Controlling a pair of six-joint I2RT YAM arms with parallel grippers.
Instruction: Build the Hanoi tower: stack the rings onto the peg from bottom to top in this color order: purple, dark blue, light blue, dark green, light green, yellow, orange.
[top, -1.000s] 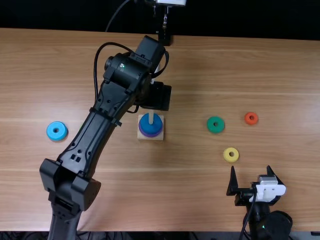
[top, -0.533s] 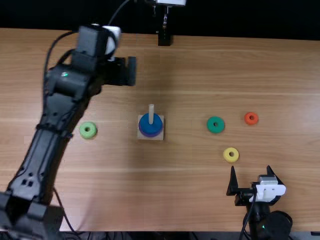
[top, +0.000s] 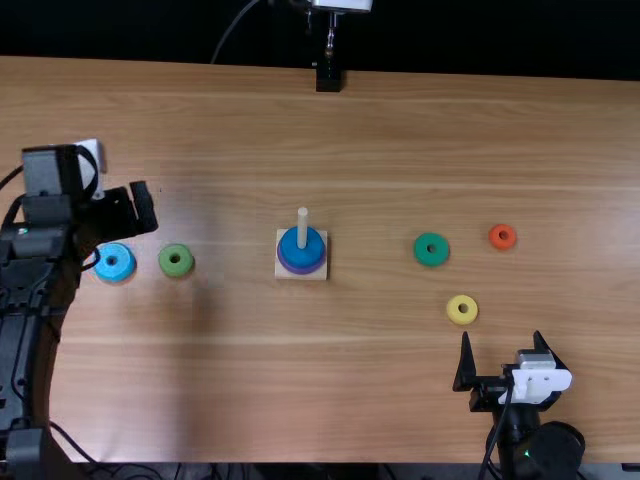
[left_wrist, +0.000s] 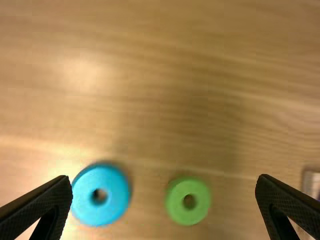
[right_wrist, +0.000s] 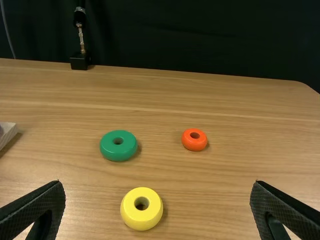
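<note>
Top view: purple (top: 301, 271) and dark blue (top: 303, 257) are on the peg (top: 303, 222), five to go. Light blue (top: 124, 264) and light green (top: 176, 270) lie left of it; dark green (top: 431, 260), yellow (top: 456, 316), orange (top: 496, 243) right. Left gripper (left_wrist: 164, 178) and right gripper (right_wrist: 157, 183) spread, empty.

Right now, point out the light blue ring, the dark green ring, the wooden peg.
Light blue round ring (left_wrist: 114, 194): left wrist view, on its rim right of the hole.
Dark green round ring (right_wrist: 108, 146): right wrist view, left side.
Pale wooden peg (top: 302, 229): top view, mid-shaft.
</note>
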